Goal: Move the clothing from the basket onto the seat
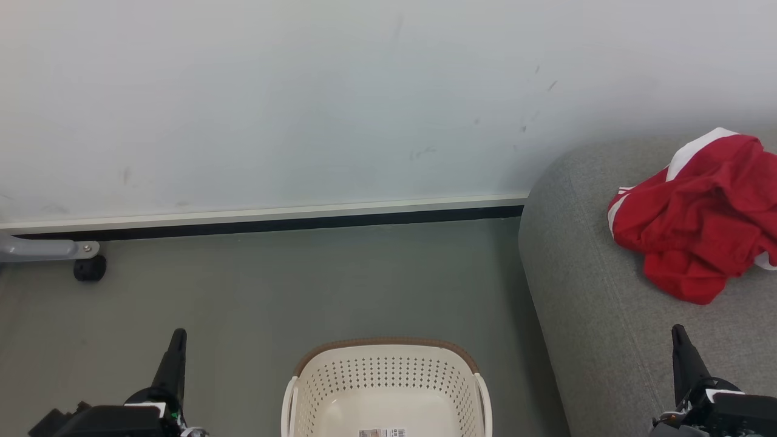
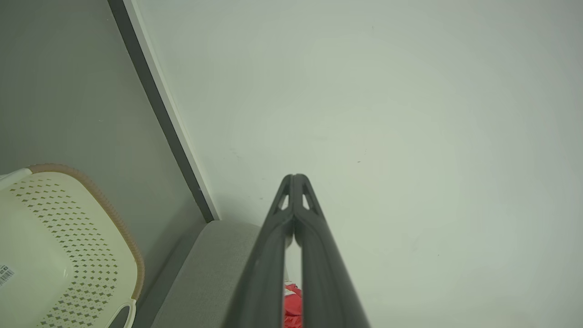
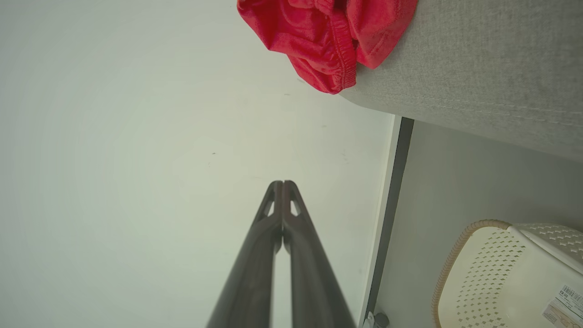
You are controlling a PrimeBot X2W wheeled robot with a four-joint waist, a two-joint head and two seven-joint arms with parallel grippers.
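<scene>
Red clothing [image 1: 698, 224] with white trim lies crumpled on the grey sofa seat [image 1: 595, 315] at the right; its elastic hem [image 3: 328, 41] lies short of the sofa's edge [image 3: 478, 68]. The cream basket [image 1: 388, 388] with its brown rim stands on the floor at bottom centre, and the part of its inside that I see holds only a label. My left gripper [image 1: 176, 340] is shut at the lower left, well left of the basket. My right gripper [image 1: 678, 334] is shut at the lower right, over the sofa. Both sets of fingertips meet with nothing between them [image 2: 294, 178] [image 3: 282, 184].
A pale wall with a dark skirting strip [image 1: 273, 224] runs behind the grey floor [image 1: 303, 285]. A grey leg on a black castor [image 1: 90, 267] stands at the far left by the wall. Open floor lies between the basket and the wall.
</scene>
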